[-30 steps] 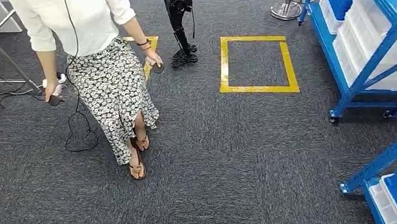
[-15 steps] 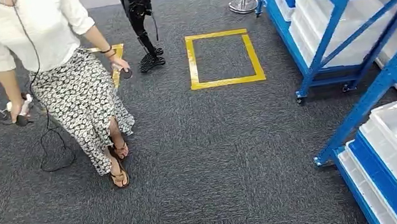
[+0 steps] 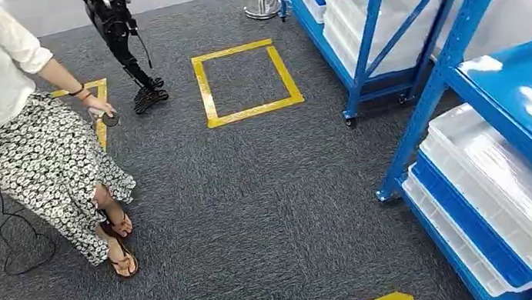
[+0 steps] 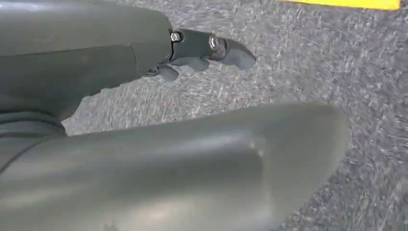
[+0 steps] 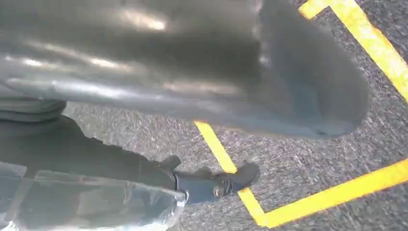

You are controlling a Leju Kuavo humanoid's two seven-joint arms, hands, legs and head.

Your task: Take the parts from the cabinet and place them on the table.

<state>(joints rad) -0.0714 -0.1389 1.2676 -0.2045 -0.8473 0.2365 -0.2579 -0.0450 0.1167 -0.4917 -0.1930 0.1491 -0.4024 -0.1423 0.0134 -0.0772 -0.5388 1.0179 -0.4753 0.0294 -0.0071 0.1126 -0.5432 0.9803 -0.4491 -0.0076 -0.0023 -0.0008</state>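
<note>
Shelving [image 3: 422,60] in blue, stacked with white trays [image 3: 516,187], is seen rightward in the head view; a person [image 3: 20,136] stands left. Left hand [image 4: 192,53] and right hand [image 5: 202,185] are shown empty over carpet, fingers loosely extended. Parts cannot be made out.

Premises present as an industrial storage or robotics test area, not a domestic setting. The floor is covered wall to wall in dark grey low-pile carpet [image 3: 254,198], marked with square outlines of yellow tape [image 3: 246,81], one at upper centre of the frame and another at the lower edge. Blue steel shelving racks on castors [image 3: 422,60] occupy the right side, loaded with shallow translucent white plastic trays [image 3: 509,188] and blue bins. A chrome stanchion post with a round base [image 3: 263,3] stands at top centre. A black legged machine [image 3: 120,37] stands at upper left. A person in a white top and floral skirt [image 3: 40,164] holds a cabled controller at left.
</note>
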